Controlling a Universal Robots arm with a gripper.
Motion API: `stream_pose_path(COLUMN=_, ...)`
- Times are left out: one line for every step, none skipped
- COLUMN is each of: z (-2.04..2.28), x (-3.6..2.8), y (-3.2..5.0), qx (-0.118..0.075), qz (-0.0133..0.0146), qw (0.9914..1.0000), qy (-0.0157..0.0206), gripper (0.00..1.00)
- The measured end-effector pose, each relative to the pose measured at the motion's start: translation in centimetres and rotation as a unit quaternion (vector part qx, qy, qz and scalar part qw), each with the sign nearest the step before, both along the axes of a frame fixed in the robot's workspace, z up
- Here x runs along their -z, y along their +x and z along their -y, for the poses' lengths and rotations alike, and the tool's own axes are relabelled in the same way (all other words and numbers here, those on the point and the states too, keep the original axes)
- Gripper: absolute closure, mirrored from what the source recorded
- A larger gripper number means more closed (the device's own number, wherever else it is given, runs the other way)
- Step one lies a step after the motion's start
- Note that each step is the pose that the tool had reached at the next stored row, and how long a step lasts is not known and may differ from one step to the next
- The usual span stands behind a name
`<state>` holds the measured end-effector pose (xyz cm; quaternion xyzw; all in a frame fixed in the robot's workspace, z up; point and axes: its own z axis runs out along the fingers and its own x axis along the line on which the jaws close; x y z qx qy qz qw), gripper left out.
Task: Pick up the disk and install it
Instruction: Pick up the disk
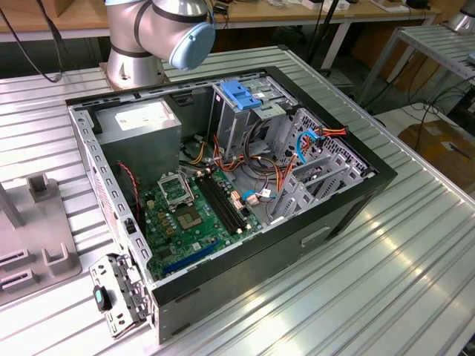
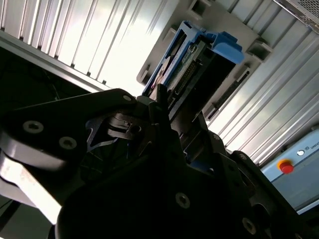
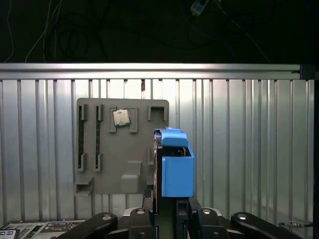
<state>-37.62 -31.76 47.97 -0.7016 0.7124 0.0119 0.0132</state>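
First wrist view: black gripper (image 3: 172, 206) holds flat silver-grey disk in a bright blue plastic frame (image 3: 175, 167).
Its fingers (image 2: 161, 104) squeeze the flat sides tight, so it stands on edge.

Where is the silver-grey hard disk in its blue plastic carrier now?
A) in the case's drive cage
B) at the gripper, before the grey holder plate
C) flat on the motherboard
B: the first wrist view shows the blue-railed silver-grey disk on edge at the gripper, with the flat grey holder plate behind it.

Blue-framed silver-grey disk (image 3: 177, 172), turned edge-on
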Motion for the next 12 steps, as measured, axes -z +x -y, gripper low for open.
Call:
stream_pose_path(z=0.00, x=0.00, y=0.10, qx=0.000, qz=0.0000, qw=1.00000, qy=0.0000, gripper=0.65)
stream_pose_path(z=0.00, x=0.00, y=0.17, qx=0.000, qz=0.0000, qw=1.00000, qy=0.0000, gripper=0.65)
stream_pose_path(z=0.00, x=0.00, y=0.24, qx=0.000, qz=0.0000, qw=1.00000, qy=0.0000, gripper=0.65)
stream_pose_path(z=0.00, x=0.00, y=0.26, qx=0.000, qz=0.0000, qw=1.00000, qy=0.0000, gripper=0.65)
stream_pose_path(z=0.00, x=0.00, y=0.26, qx=0.000, qz=0.0000, qw=1.00000, qy=0.0000, gripper=0.65)
stream_pose_path(z=0.00, x=0.00, y=0.26, qx=0.000, qz=0.0000, qw=1.00000, qy=0.0000, gripper=0.65)
stream_pose_path(z=0.00, x=0.00, y=0.27, qx=0.000, qz=0.0000, qw=1.00000, qy=0.0000, gripper=0.65)
stream_pose_path(z=0.00, x=0.00, y=0.28, qx=0.000, qz=0.0000, qw=1.00000, qy=0.0000, gripper=0.65)
stream_pose_path(z=0.00, x=0.00, y=0.28, qx=0.000, qz=0.0000, qw=1.00000, qy=0.0000, gripper=0.65)
stream_pose_path(z=0.00, x=0.00, y=0.29, qx=0.000, qz=0.0000, qw=1.00000, qy=0.0000, gripper=0.65)
stream_pose_path(z=0.00, x=0.00, y=0.30, qx=0.000, qz=0.0000, qw=1.00000, qy=0.0000, gripper=0.65)
stream_pose_path(z=0.00, x=0.00, y=0.35, qx=0.000, qz=0.0000, qw=1.00000, qy=0.0000, gripper=0.65)
